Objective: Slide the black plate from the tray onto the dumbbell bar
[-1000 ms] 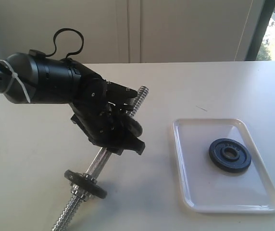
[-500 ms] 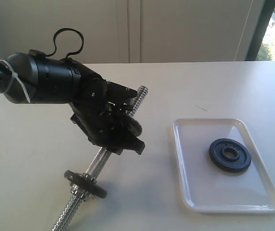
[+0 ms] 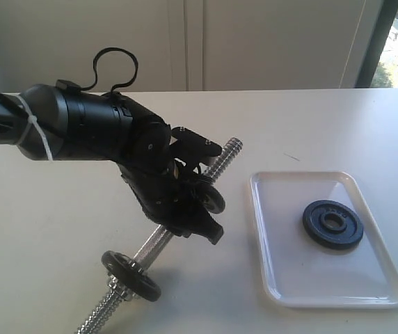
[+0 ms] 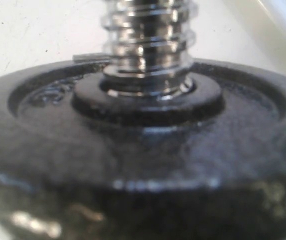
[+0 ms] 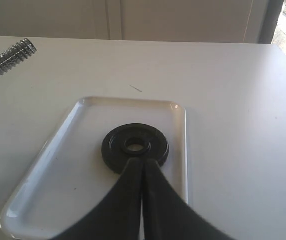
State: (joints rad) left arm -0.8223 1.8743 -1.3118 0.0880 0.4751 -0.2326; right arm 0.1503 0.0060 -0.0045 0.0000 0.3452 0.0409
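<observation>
One black plate [image 3: 332, 223] lies in the tray [image 3: 289, 268], seemingly clear of its rim.

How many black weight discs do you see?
2. The black plate lies flat in the tray; another disc sits on the dumbbell bar near its lower end. The left arm may hide more along the bar.

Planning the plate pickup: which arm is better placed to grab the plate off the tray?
Right. The right gripper, shut and empty, is aimed at the plate in the tray. The left gripper is clamped on the bar.
</observation>
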